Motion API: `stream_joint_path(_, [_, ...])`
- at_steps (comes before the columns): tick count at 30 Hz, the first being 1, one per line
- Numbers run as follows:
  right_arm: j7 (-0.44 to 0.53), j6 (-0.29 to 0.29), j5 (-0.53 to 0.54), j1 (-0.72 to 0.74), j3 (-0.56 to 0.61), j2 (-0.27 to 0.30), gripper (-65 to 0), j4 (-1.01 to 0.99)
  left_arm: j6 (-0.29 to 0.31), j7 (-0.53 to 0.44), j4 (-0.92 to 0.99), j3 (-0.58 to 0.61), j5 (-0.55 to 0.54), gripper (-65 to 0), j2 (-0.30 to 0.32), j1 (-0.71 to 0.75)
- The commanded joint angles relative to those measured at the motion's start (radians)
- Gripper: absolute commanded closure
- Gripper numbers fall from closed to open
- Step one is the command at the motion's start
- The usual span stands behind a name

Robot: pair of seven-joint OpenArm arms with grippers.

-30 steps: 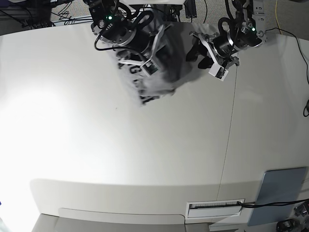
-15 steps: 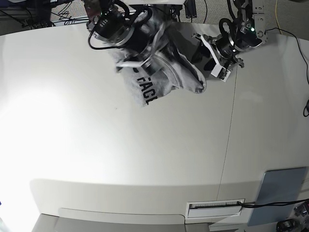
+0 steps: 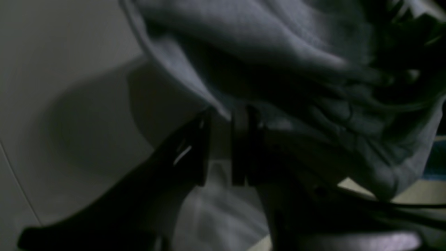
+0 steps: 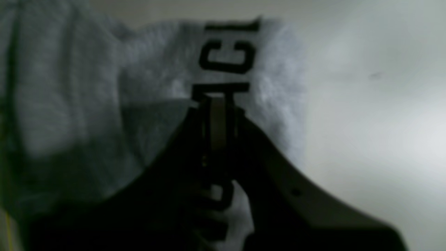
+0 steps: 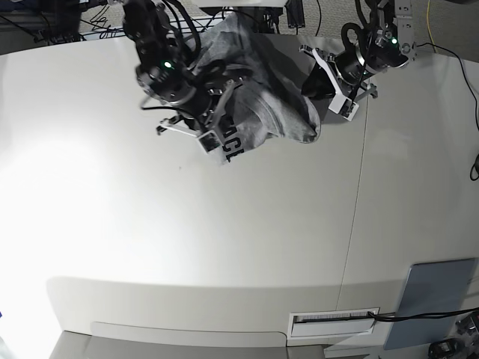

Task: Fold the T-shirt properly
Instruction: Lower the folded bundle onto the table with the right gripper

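Observation:
The heather-grey T-shirt (image 5: pixel 269 97) is bunched at the far edge of the white table (image 5: pixel 224 247), between both arms. Black lettering (image 5: pixel 230 146) shows on its front corner. My right gripper (image 5: pixel 213 134) is shut on that lettered part. In the right wrist view the closed gripper (image 4: pixel 217 104) pinches the T-shirt (image 4: pixel 69 87) at the letters (image 4: pixel 226 55). My left gripper (image 5: pixel 313 84) sits at the T-shirt's right side. In the left wrist view the gripper (image 3: pixel 223 153) is nearly closed, with the edge of the T-shirt (image 3: pixel 278 42) running between its fingers.
A grey-blue flat panel (image 5: pixel 430 299) lies at the front right corner. A white slotted strip (image 5: pixel 333 321) sits at the front edge. A seam (image 5: pixel 358 194) runs down the table's right part. Cables (image 5: pixel 105 22) lie behind the table.
My right arm has moved toward the front, dragging the lettered part of the T-shirt with it. The T-shirt has spread out lower. The left arm has shifted slightly back.

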State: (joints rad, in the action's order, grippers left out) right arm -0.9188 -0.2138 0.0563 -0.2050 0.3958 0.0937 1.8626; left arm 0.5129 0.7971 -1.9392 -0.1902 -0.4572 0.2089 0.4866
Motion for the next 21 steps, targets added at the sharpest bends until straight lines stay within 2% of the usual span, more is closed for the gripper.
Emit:
stream_joint_path(1, [0.023,0.002,-0.003,0.032,-0.002,-0.002,0.0,-0.013,0.001,-0.030,-0.006,-0.002,-0.014,-9.2,0.005,0.000])
stream_joint_path(6, [0.026,0.033,-0.055,0.138,-0.029,-0.002,0.0,-0.167,0.001,-0.063,0.001,-0.002,-0.014,-9.2,0.005,-0.002])
stream_joint_path(12, [0.029,0.067,-0.093,0.254,-0.145,0.016,0.0,-0.317,0.004,-0.065,0.001,-0.002,-0.015,-9.2,0.005,-0.019])
stream_joint_path(17, [0.027,0.081,-0.084,0.283,-0.263,0.081,0.0,-0.282,0.004,-0.065,0.001,-0.002,-0.015,-9.2,0.005,-0.018])
stream_joint_path(21, [-0.045,0.082,-0.064,0.282,-0.278,0.147,0.0,-0.129,0.004,-0.065,0.001,-0.002,-0.015,-9.2,0.005,-0.018])
